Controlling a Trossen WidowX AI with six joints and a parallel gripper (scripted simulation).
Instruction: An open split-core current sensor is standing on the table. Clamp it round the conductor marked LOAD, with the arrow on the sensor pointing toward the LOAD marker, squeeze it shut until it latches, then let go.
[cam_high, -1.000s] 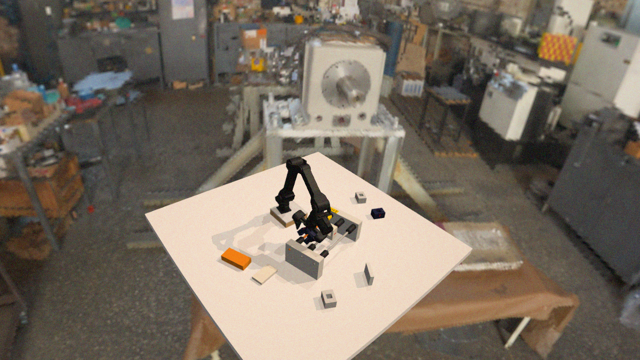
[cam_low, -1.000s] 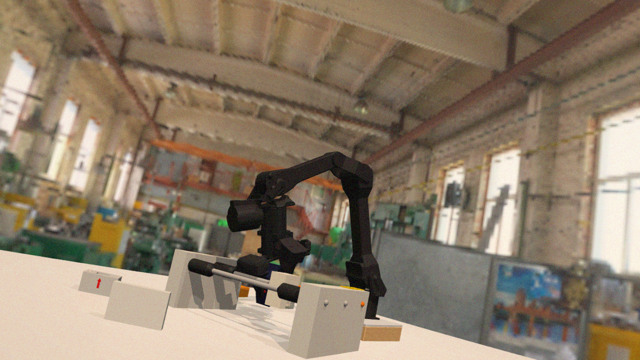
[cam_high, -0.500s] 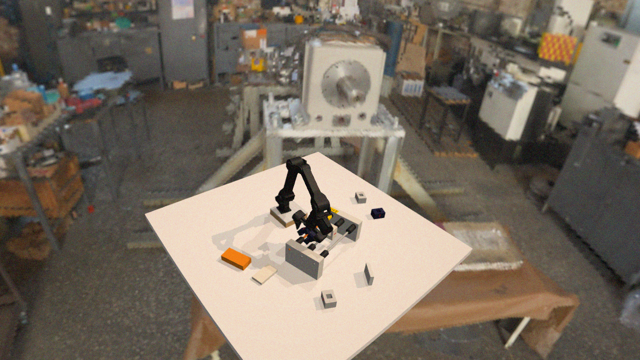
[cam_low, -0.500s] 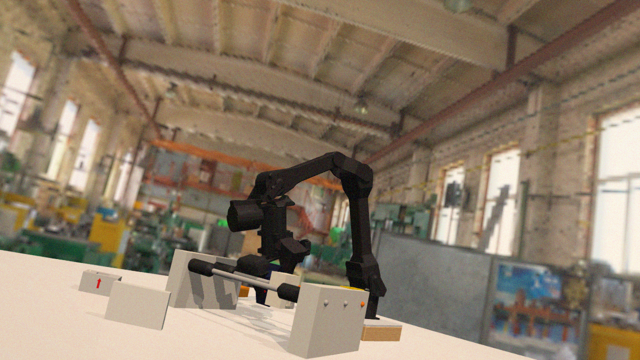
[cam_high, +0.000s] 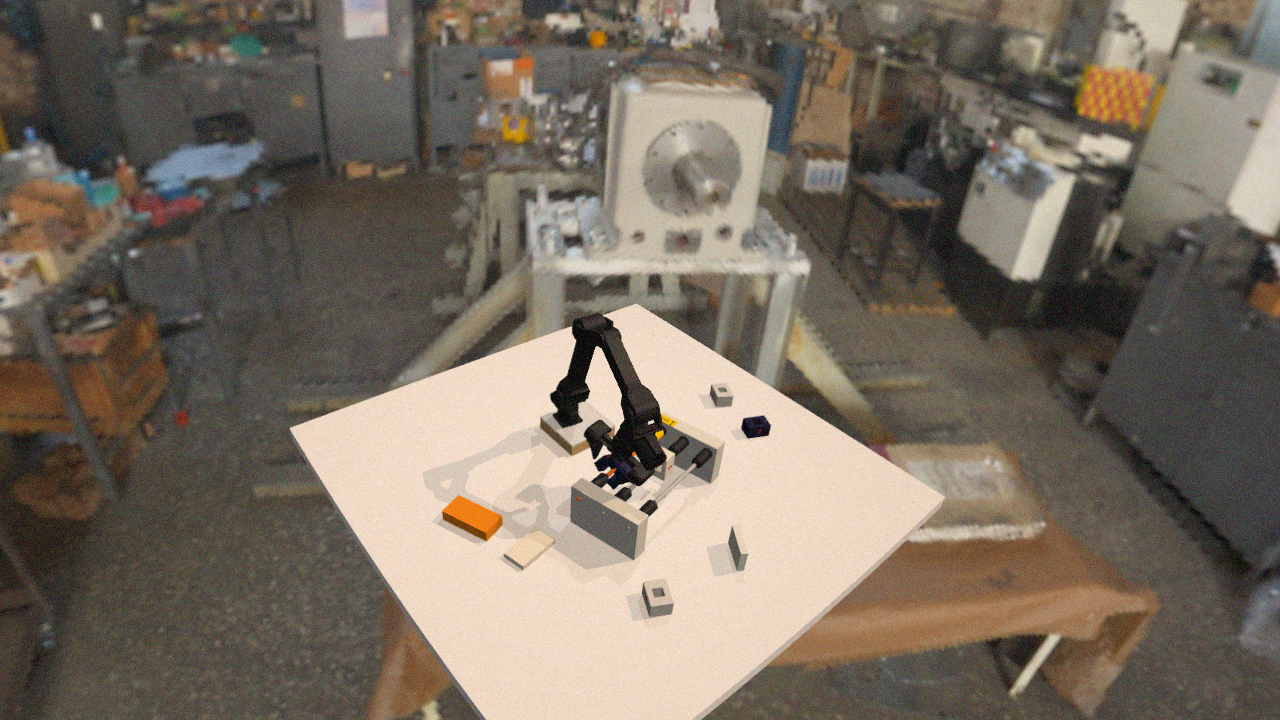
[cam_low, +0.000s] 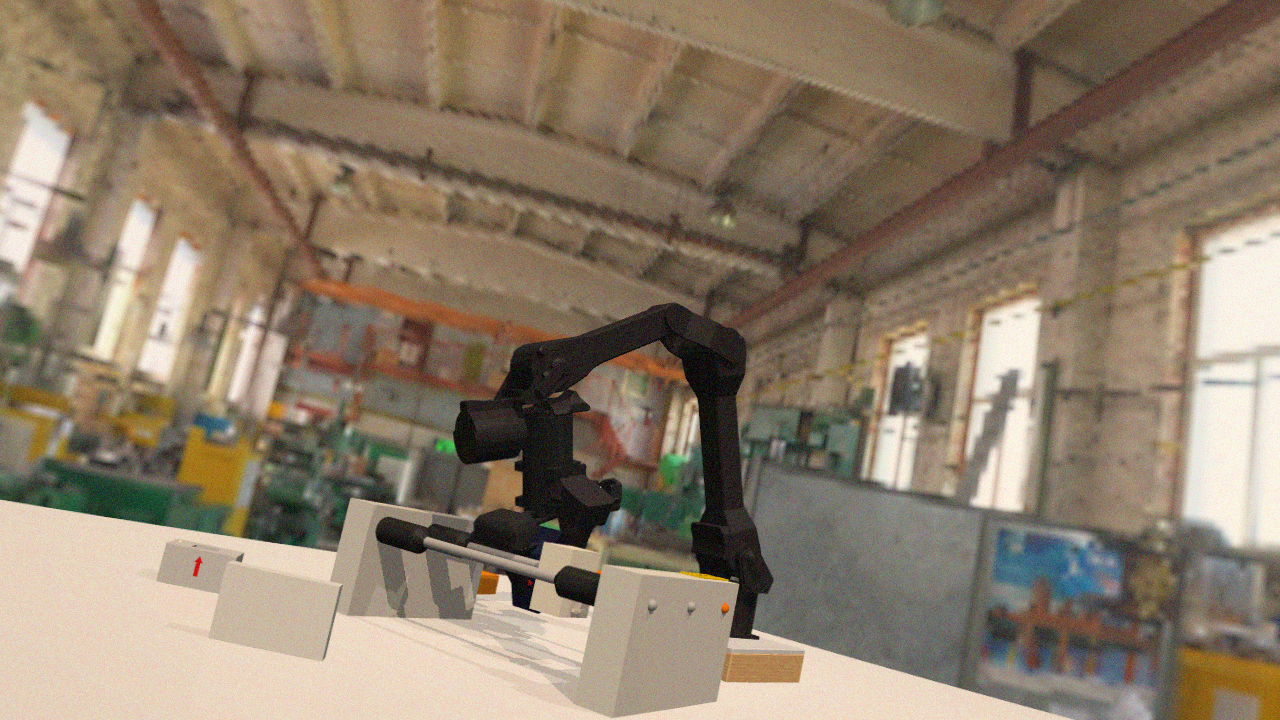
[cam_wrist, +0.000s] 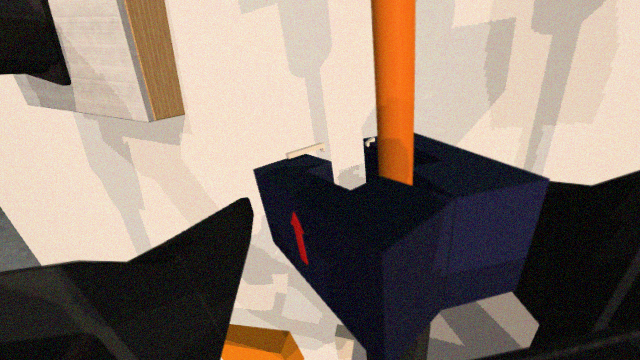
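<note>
In the wrist view the dark blue split-core sensor (cam_wrist: 400, 235) sits between my two black fingers. A red arrow (cam_wrist: 299, 237) on its left face points up the frame, along the orange conductor (cam_wrist: 393, 90). The conductor runs into the notch in the sensor's top. My gripper (cam_wrist: 339, 191) is open, with one finger on each side of the sensor and a gap on the left. In the top view the gripper (cam_high: 622, 470) is low inside the fixture, between its two grey end blocks (cam_high: 608, 519) (cam_high: 693, 447). I cannot tell whether the sensor is latched.
A grey rod with black ends (cam_low: 487, 555) runs beside the gripper. On the table lie a second dark blue block (cam_high: 756, 426), grey cubes (cam_high: 720, 394) (cam_high: 657, 597), an orange block (cam_high: 471, 517), a beige tile (cam_high: 529, 548) and a thin grey upright plate. A box with a red arrow (cam_low: 198, 564) stands at the left.
</note>
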